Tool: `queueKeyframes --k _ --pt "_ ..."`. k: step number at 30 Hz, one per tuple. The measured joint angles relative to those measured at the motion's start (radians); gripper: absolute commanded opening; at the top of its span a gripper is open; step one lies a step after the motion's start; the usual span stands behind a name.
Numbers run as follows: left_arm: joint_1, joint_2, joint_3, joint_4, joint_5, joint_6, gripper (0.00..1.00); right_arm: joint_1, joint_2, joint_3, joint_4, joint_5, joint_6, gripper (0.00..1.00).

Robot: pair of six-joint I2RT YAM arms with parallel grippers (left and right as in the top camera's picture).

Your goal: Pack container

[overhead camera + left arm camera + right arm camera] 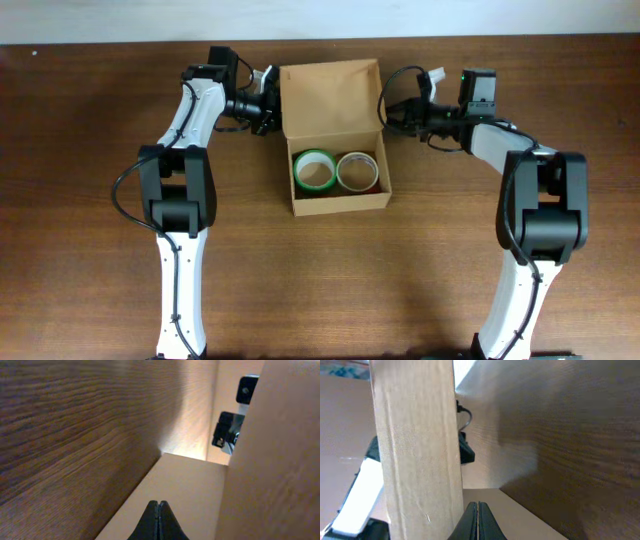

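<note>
Left gripper [158, 521] — black fingertips pressed together, no gap and nothing seen between them. Plain tan cardboard fills the lower and right part of its wrist view, and dark wood grain fills the left. From overhead this gripper sits just beside the left edge of the open lid flap [330, 95]. Whether it touches the cardboard cannot be told.

Right gripper [478, 521] — tips likewise closed on each other, nothing clamped. It sits at the flap's right edge, opposite the left one. In its wrist view the flap's edge runs as a pale upright band just left of the fingers, with dark parts of the other arm showing behind it.

The small rectangular tan-brown cardboard box [338, 203] is plain and unmarked. It stands between the two arms on the dark brown wooden table [100, 280], toward the far side. The lid is open, with the flap hinged at the far wall and standing up from it (the exact tilt is not clear from overhead).

Two rolls lie flat, side by side, and fill the box's width: a green tape roll [312, 185] on the left and a tan tape roll [341, 172] with a red lower edge on the right.
</note>
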Motion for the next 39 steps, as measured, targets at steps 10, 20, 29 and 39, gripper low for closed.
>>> queueKeyframes --k 10,20,29,39 --pt "0.023 0.000 0.069 0.004 0.086 0.104 0.02 0.000 0.000 0.000 0.272 -0.080 0.136 0.04" --pt "0.021 -0.002 0.121 -0.016 0.114 0.171 0.02 0.000 0.000 0.000 0.371 -0.103 0.250 0.04" --pt "0.016 -0.044 0.125 -0.210 0.113 0.299 0.02 0.002 0.000 0.019 0.404 -0.116 0.283 0.04" --pt "0.010 -0.126 0.125 -0.266 0.051 0.392 0.02 0.002 0.000 0.108 0.407 -0.145 0.290 0.04"
